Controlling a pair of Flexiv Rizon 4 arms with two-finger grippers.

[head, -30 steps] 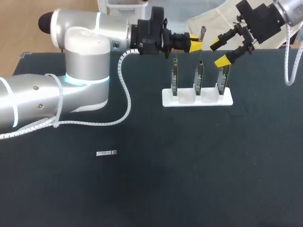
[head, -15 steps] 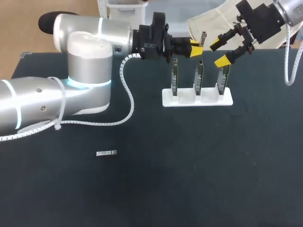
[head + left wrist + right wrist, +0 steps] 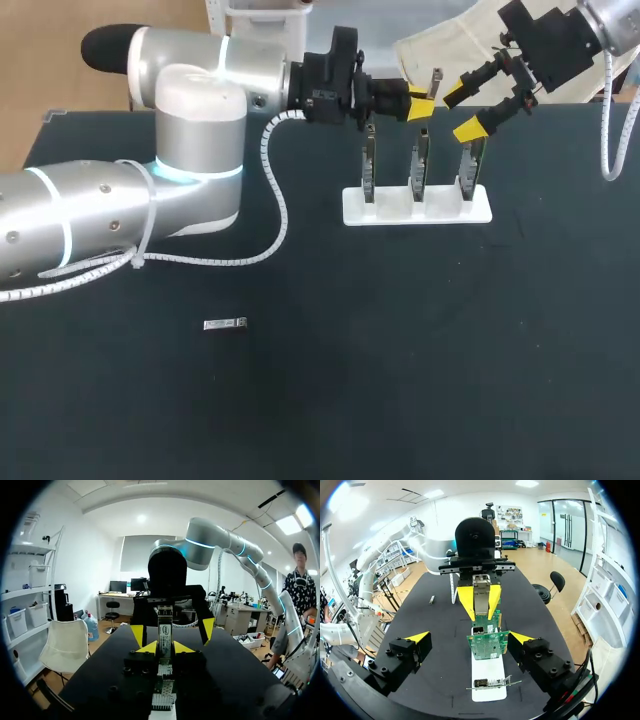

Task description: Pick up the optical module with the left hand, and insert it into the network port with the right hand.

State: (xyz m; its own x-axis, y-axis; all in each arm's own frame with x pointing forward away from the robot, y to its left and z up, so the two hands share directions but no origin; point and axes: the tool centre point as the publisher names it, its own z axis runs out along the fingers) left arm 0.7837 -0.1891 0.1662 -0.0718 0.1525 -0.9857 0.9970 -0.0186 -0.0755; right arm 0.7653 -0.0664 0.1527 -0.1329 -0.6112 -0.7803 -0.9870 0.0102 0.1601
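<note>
At the upper middle of the frame, my left pincer (image 3: 418, 106) is clamping the optical module (image 3: 435, 82) upright, just beside my right pincer (image 3: 462, 110), whose fingers are standing apart.

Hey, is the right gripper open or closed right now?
Open. The right gripper has its yellow tips spread wide apart and grips nothing; the optical module sits in the left gripper.
</note>
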